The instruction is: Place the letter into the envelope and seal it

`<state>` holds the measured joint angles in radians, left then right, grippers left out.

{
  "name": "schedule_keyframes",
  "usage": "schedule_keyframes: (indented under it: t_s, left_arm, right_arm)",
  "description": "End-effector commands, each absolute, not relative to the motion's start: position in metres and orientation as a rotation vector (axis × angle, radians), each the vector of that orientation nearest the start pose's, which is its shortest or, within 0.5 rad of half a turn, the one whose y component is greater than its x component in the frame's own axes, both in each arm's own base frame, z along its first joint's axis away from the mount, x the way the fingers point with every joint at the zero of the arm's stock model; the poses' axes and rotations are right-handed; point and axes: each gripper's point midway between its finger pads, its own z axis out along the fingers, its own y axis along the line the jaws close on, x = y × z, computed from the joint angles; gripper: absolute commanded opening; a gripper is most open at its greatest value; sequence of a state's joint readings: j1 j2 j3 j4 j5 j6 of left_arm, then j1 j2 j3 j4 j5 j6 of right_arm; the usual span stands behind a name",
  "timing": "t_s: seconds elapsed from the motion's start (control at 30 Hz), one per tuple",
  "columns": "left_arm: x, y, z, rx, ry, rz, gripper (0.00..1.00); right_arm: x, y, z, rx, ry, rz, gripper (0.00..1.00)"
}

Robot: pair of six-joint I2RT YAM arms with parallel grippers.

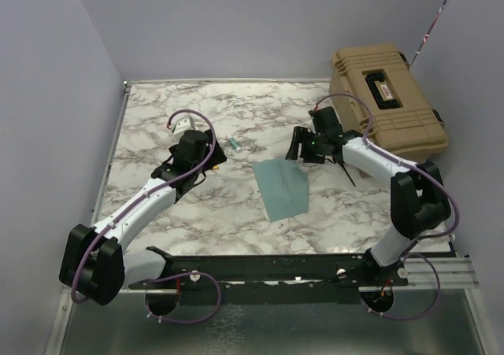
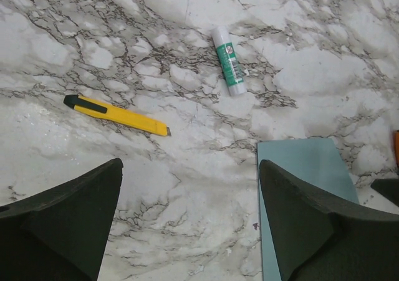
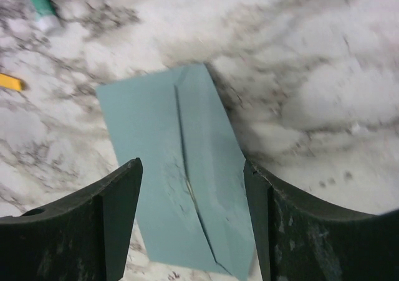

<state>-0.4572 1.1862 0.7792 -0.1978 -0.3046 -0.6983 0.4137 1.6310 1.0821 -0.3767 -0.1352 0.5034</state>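
Since the cream letter shows nowhere, I judge it tucked inside the flat teal-blue paper envelope (image 1: 281, 186), lying flap-folded at the marble desk's (image 1: 157, 119) centre. My left claw (image 2: 190, 175) at its ten o'clock and right claw (image 3: 192, 169) at one o'clock hang spread, empty.

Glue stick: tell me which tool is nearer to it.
Left. The left tool hovers just short of the glue stick, which lies ahead between its fingers; the right tool is farther off, over the teal envelope.
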Motion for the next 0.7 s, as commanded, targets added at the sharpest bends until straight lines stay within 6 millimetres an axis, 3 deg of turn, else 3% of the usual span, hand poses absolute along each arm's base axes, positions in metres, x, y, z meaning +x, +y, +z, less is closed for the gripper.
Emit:
schedule_keyframes:
  t_s: [0.0,0.3,0.47,0.67]
  left_arm:
    - [0.334,-0.132,0.135,-0.479,2.169,-0.339,0.90]
    - [0.327,-0.112,0.147,-0.556,2.094,-0.309,0.91]
    - [0.320,-0.106,0.154,-0.526,2.079,-0.293,0.91]
    - [0.314,-0.098,0.156,-0.526,2.082,-0.257,0.92]
  right_arm:
    - [0.379,0.254,0.107,-0.162,2.431,0.688,0.70]
    - [0.433,0.345,0.076,-0.351,2.364,0.467,0.69]
    - [0.458,0.375,0.054,-0.426,2.315,0.397,0.66]
    - [0.462,0.395,0.028,-0.527,2.301,0.318,0.59]
